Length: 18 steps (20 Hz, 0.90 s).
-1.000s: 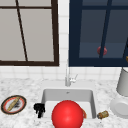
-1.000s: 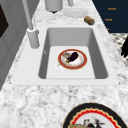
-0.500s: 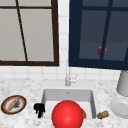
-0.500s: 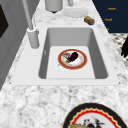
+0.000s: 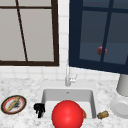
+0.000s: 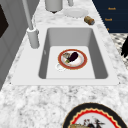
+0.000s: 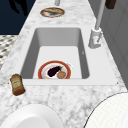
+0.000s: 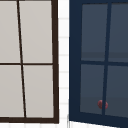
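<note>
**Left hand hangs at the sink's left front corner**

The left hand [image 5: 39,109] hovers over the desk [image 5: 25,87] at the left front corner of the sink [image 5: 67,96], fingers pointing down and relaxed, holding nothing. The nearest thing to it is a patterned plate [image 5: 13,104] with food, lying on the desk to its left, apart from it. In the sink lies a red-rimmed plate [image 6: 72,58] with an eggplant [image 6: 73,56]. A large red ball [image 5: 67,114] covers the sink's front. A brown bottle [image 5: 103,114] lies near a white plate [image 5: 121,107] at the right.
</note>
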Each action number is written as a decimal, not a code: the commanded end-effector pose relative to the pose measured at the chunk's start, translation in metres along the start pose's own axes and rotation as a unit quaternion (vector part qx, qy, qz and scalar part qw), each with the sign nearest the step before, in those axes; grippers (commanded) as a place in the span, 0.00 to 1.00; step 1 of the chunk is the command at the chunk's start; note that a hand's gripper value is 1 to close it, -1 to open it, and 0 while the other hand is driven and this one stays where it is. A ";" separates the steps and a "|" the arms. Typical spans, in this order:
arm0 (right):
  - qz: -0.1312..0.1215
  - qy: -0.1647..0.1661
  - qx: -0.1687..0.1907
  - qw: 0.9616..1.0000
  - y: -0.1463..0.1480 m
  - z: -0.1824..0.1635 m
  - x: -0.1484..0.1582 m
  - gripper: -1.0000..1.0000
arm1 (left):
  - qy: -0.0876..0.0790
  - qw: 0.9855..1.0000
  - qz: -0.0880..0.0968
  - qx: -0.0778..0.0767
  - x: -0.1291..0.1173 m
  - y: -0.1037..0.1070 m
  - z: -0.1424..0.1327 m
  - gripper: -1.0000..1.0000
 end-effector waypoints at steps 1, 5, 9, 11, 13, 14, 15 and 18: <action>0.005 -0.028 -0.005 1.000 -0.026 0.003 -0.027 1.00 | 0.000 1.000 0.000 0.000 0.000 0.000 0.000 0.50; -0.021 -0.039 -0.032 0.999 -0.041 0.016 -0.038 1.00 | 0.000 1.000 0.000 0.000 0.000 0.000 0.000 0.50; -0.043 -0.048 -0.054 0.996 -0.054 0.027 -0.047 1.00 | 0.000 1.000 0.000 0.000 0.000 0.000 0.000 0.50; -0.054 -0.053 -0.064 0.995 -0.060 0.033 -0.052 1.00 | 0.000 1.000 0.000 0.000 0.000 0.000 0.000 0.50; -0.064 -0.057 -0.074 0.994 -0.066 0.039 -0.057 1.00 | 0.000 1.000 0.000 0.000 0.000 0.000 0.000 0.50; -0.069 -0.059 -0.079 0.993 -0.069 0.042 -0.059 1.00 | 0.000 1.000 0.000 0.000 0.000 0.000 0.000 0.50; -0.074 -0.060 -0.084 0.992 -0.072 0.045 -0.061 1.00 | 0.000 1.000 0.000 0.000 0.000 0.000 0.000 0.50; -0.091 -0.052 -0.097 0.990 -0.078 0.056 -0.072 1.00 | 0.000 1.000 0.000 0.000 0.000 0.000 0.000 0.50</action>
